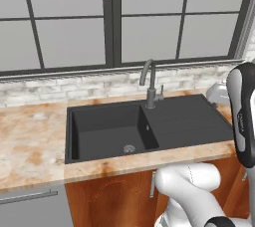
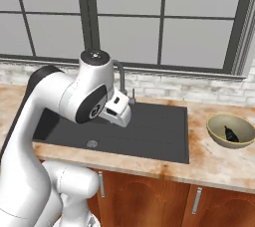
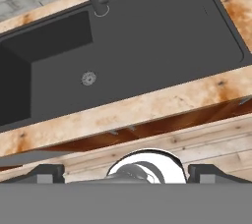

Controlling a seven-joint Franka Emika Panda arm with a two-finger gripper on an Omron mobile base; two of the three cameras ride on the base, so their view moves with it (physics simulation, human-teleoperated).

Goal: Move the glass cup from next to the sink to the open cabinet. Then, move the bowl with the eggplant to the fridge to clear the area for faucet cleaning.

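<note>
Olive-tan bowl (image 2: 231,130) with the eggplant (image 2: 229,132) sits on the surface (image 2: 219,164) right of the sink (image 2: 139,131), well back from its front edge. Tool (image 3: 126,173) hangs wide apart, holding nothing, in front of the sink — faucet (image 2: 121,79) just behind the arm risks a knock.
</note>
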